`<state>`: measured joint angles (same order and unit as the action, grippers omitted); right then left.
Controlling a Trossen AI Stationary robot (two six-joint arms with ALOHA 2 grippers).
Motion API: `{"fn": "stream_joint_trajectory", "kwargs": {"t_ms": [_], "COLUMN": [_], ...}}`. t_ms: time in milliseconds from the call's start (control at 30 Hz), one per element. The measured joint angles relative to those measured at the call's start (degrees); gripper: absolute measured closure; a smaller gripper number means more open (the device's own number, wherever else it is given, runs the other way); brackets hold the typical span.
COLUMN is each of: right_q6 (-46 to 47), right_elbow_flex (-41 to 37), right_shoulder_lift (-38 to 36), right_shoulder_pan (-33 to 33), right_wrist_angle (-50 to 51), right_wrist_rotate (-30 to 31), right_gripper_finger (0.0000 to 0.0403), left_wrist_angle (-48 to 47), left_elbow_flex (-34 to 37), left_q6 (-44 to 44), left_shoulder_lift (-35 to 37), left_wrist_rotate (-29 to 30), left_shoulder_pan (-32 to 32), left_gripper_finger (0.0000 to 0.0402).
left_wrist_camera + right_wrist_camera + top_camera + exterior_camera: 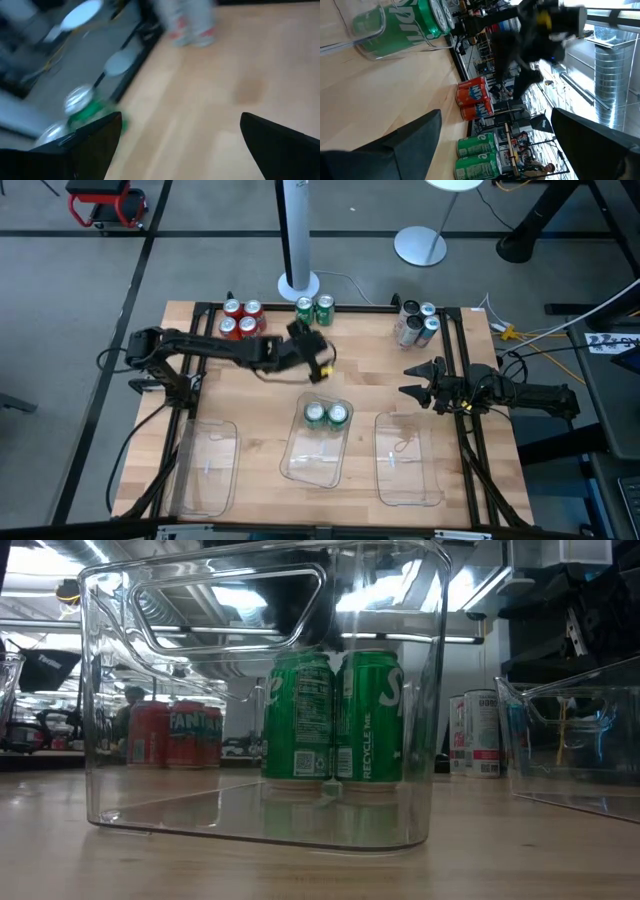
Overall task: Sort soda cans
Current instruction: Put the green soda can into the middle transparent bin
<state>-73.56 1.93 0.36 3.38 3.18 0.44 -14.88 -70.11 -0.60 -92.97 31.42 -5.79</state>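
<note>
Green cans (315, 309): 2 in middle tray, 2 upright at far edge, just beyond left gripper (318, 366), fingers wide, empty; right gripper (418, 380) farther.

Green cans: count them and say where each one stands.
4. Two green cans stand side by side in the middle tray; two more stand at the table's far edge, beyond the left gripper.

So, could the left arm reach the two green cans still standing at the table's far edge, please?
Probably yes: the left gripper hovers open just short of the green cans, with only bare table between them.
</note>
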Motion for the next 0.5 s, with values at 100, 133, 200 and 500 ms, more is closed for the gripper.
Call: {"fn": "stream_joint_trajectory", "kwargs": {"t_ms": [100,133,200,500], "right_q6": [0.00,0.00,0.00,0.00], "right_elbow_flex": [-0.01,0.00,-0.01,0.00], "right_shoulder_lift": [0.00,0.00,0.00,0.00], "right_shoulder_pan": [0.00,0.00,0.00,0.00], "right_wrist_angle": [0.00,0.00,0.00,0.00], "right_wrist_rotate": [0.00,0.01,0.01,0.01], "right_gripper_finger": [0.0027,0.0027,0.0027,0.0027], "left_wrist_angle": [-2.86,-3.65,-4.53,-4.01], "left_elbow_flex": [0.00,0.00,0.00,0.00], "left_q6": [0.99,1.33,2.23,10.00], "left_shoulder_lift": [0.02,0.02,0.02,0.02], "left_wrist_rotate": [-0.11,-0.58,-2.29,-15.90], "left_shoulder_pan": [-5.20,-6.97,-10.13,-23.20], "left_gripper_finger": [0.0009,0.0009,0.0009,0.0009]}}
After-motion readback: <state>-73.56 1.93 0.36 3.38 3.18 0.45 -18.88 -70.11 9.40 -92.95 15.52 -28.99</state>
